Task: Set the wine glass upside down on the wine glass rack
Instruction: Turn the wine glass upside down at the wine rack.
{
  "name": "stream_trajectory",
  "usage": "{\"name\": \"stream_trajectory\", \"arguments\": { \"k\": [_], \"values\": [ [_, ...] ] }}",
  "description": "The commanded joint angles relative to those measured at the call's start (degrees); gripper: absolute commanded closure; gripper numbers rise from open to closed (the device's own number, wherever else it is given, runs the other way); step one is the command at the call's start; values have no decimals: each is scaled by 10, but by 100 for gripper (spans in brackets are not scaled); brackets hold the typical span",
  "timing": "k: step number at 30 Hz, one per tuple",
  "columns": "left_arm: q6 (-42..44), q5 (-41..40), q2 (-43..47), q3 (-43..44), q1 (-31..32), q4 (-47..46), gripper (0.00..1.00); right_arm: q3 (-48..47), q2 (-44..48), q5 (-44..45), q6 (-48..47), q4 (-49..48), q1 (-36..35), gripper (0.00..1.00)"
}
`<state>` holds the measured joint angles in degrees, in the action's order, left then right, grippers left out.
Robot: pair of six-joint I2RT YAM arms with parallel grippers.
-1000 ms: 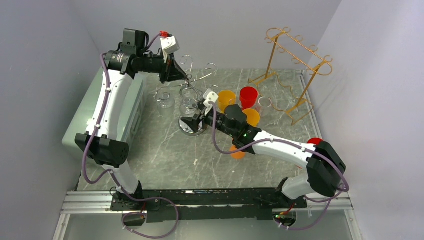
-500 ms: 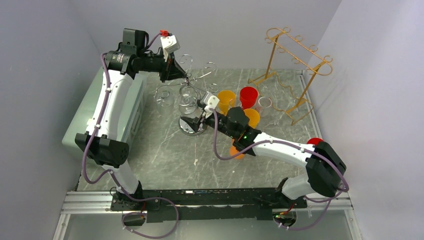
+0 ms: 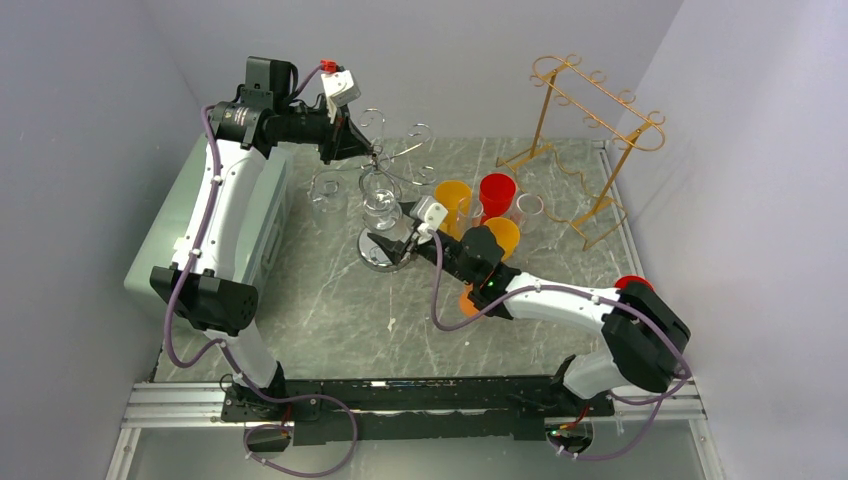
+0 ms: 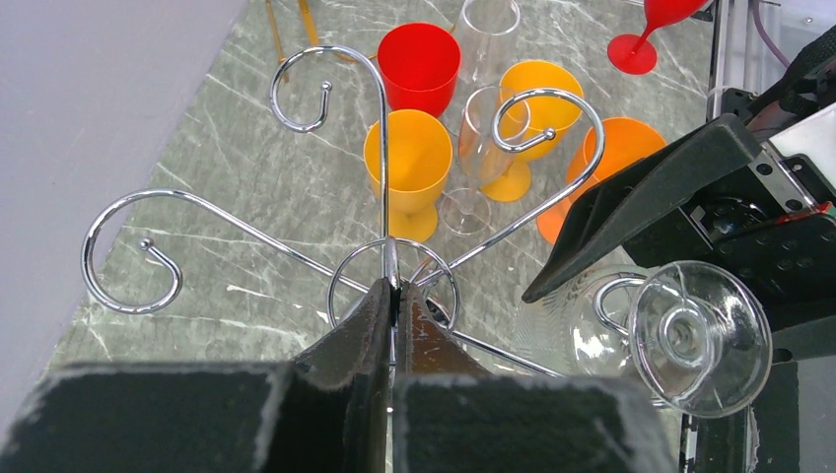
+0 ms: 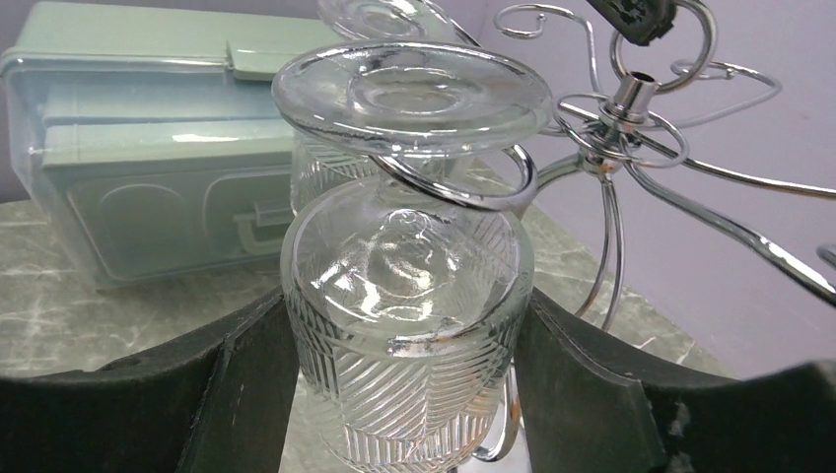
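Top view: the silver rack stands at the back left of the desk. The left hand reaches in from the left and is closed on the top of its centre post. The wine glass hangs on the near side of that rack. The right hand comes at it from the near right, low over the desk, with the bowl between its fingers. A gold rack stands well apart at the back right. Of the two hands, the right is the one at the glass.

Left wrist view: the two fingers are pinched on the post where the curled arms branch off. The glass's foot faces up at lower right, sitting in one curl, and a dark finger of the right hand crosses just beside it.

Right wrist view: the glass is upside down, with its long axis upright. Its foot rests on top of the wire hook, the stem runs down through the hook, and the bowl hangs below with its mouth downward. The fingers sit on either side of the bowl and seem to touch it. I cannot tell whether they are squeezing it or have just let go. The post lies beyond and to the right, and a green box sits behind on the left.

The hang looks done, so the next move is probably for the right hand to spread and back straight out. It should go level, toward the near right and away from the post, so that it does not drag the bowl off the hook.
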<state>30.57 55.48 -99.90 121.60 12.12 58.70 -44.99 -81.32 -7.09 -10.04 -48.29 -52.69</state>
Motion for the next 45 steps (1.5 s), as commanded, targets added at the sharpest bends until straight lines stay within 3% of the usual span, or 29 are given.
{"name": "stream_trajectory", "arguments": {
  "k": [1, 17, 20, 24, 31, 37, 43, 45],
  "values": [
    [3, -5, 18, 8, 2, 3, 100, 7, 6, 25, 13, -123, 3, 100],
    [2, 3, 19, 8, 2, 1, 100, 4, -25, 51, 89, -81, 21, 100],
    [1, 3, 20, 8, 2, 1, 100, 3, -34, 51, 99, -77, 20, 85],
    [2, 4, 21, 8, 2, 0, 100, 0, -31, 52, 116, -60, 20, 49],
    [-2, 4, 21, 10, 2, -4, 100, 2, -1, 52, 113, -21, 20, 19],
    [-3, 5, 23, 9, 2, -5, 100, 6, 29, 51, 116, 23, 19, 2],
    [-12, 3, 27, 8, 2, -12, 99, 1, 108, 56, 115, 120, 18, 0],
    [-17, 0, 28, 9, 2, -16, 85, -13, 143, 57, 111, 188, 18, 0]
  ]
}}
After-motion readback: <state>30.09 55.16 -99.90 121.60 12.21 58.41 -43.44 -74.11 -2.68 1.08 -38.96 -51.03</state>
